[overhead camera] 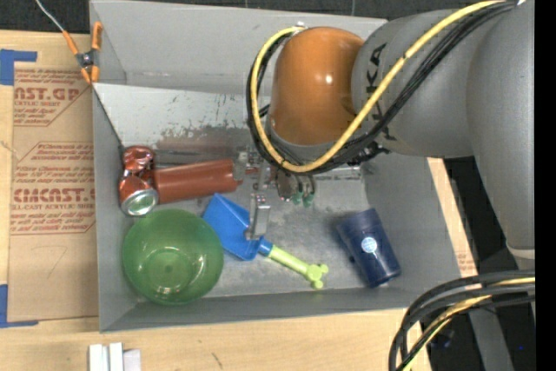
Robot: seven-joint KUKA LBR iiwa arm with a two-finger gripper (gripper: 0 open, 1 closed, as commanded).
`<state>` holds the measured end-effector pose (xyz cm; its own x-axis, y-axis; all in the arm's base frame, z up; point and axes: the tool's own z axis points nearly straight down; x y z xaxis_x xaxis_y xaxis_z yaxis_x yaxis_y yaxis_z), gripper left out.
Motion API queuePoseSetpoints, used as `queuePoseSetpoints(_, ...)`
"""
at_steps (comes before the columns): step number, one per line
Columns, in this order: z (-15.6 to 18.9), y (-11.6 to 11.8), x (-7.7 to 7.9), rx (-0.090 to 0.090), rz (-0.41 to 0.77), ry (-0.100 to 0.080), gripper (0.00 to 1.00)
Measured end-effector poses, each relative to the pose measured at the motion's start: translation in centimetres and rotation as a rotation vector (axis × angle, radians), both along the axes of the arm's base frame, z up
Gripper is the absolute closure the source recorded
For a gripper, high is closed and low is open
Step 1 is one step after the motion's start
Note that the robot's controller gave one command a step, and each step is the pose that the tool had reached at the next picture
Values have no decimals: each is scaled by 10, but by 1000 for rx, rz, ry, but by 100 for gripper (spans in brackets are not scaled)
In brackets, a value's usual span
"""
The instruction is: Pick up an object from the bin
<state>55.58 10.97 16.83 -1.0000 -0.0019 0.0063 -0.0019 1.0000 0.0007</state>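
Blue scoop (228, 223) with a yellow-green handle lies on the floor of the bin (217, 43) near the front wall, between a green bowl (172, 256) and a dark blue cup (368, 248). The hand (258, 230) hangs over its right edge, its top hidden by the arm's orange cover (314, 82). Whether the hand is spread or pressed together, or touching the scoop, I cannot tell.

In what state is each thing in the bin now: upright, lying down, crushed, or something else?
red can: crushed, lying on its side.
brown-red cylinder: lying on its side, beside the red can.
green bowl: upright, opening upward.
blue scoop: lying flat, yellow-green handle pointing right.
dark blue cup: lying on its side.
gripper: low over the blue scoop.
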Motion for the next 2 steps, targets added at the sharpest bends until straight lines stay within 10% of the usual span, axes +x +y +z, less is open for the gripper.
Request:
queuePoseSetpoints(1,5,-1,2,1,-2,-8,0)
queuePoseSetpoints(2,-98,-57,-47,0,-156,1,0)
